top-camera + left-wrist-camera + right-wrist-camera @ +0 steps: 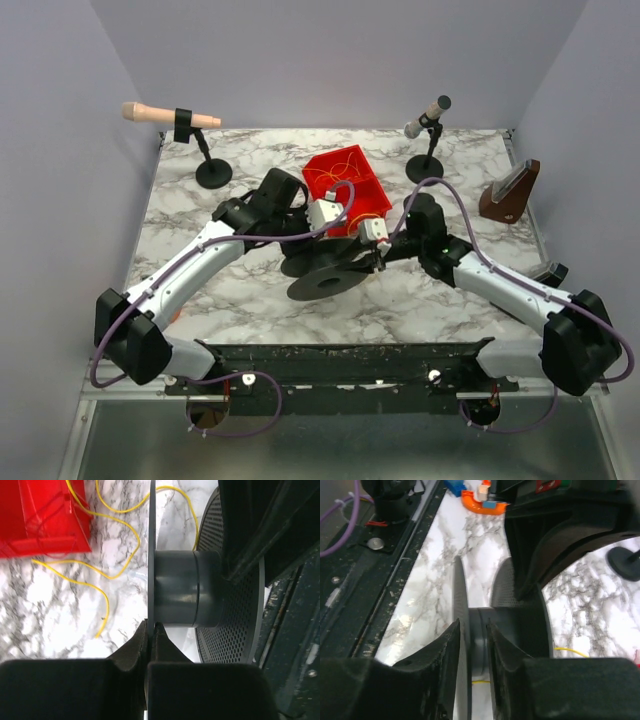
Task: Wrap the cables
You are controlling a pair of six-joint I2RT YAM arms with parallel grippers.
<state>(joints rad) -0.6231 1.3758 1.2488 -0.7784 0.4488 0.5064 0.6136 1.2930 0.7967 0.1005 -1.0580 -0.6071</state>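
A black spool [330,272] with perforated flanges is held between both arms at the table's middle. My left gripper [325,245] is shut on the edge of one thin flange [151,540], just below the grey hub [185,595]. My right gripper [472,625] straddles the other flange [460,595]. One finger lies against its outer face and the other stands off it beside the hub. Thin yellow cables [125,530] trail loose over the marble from the red bin [40,515], none around the hub. A bit of cable shows in the right wrist view [567,651].
The red bin [345,180] sits just behind the spool. A tan microphone on a stand [170,117] is at the back left and a grey one [428,115] at the back right. A brown wedge-shaped object [510,190] is at the right edge. Orange and blue parts [485,502] lie near the black front rail.
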